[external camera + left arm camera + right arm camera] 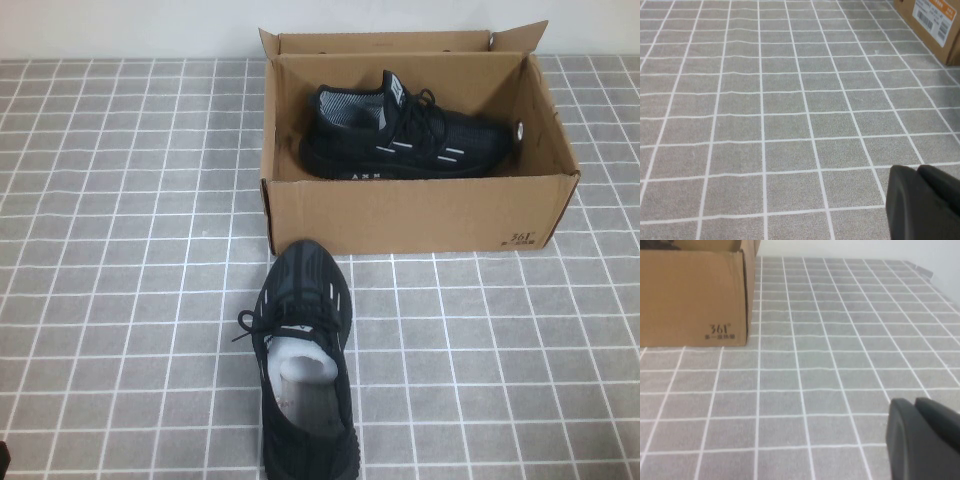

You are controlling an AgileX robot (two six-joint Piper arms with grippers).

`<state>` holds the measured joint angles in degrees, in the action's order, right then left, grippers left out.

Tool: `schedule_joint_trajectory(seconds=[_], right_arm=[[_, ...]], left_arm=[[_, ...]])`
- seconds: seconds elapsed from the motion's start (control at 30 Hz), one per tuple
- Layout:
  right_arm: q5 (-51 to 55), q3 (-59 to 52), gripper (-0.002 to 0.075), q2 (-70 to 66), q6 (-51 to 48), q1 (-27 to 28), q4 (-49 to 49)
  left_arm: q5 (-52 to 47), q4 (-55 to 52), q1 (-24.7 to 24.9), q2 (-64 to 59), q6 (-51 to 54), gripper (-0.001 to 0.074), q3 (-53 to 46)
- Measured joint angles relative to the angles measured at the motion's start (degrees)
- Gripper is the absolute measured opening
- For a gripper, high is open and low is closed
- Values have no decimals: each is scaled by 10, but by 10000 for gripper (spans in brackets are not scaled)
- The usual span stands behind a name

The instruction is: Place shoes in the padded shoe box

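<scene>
The brown cardboard shoe box (410, 212) stands open at the back middle of the table. One black sneaker (405, 135) sits upright inside it, toe to the right. The other black sneaker (303, 360) stands upright on the table just in front of the box, toe toward the box, with its pale lining showing. My left gripper (918, 169) is shut and empty, low over bare tablecloth; a corner of the box (935, 20) shows far off. My right gripper (914, 402) is shut and empty over the cloth, well away from the box (690, 295).
A grey tablecloth with a white grid (120, 300) covers the table. The box flaps (520, 38) stand up at the back. A small dark part of the left arm (3, 455) shows at the near left edge. A white wall lies behind.
</scene>
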<state>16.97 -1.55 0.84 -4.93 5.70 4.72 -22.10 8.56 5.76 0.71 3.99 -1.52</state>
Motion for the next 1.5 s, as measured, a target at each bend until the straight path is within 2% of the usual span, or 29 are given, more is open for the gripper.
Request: schedule_joint_trajectory(seconds=[1.03,1.23,1.5], right_arm=[[14,0,-8,0,0,0,-1],[55,0,-8,0,0,0,-44],[59,0,-8,0,0,0,-52]], left_arm=[[0,0,0,0,0,-3,0],[0,0,0,0,0,-3,0],[0,0,0,0,0,-3,0]])
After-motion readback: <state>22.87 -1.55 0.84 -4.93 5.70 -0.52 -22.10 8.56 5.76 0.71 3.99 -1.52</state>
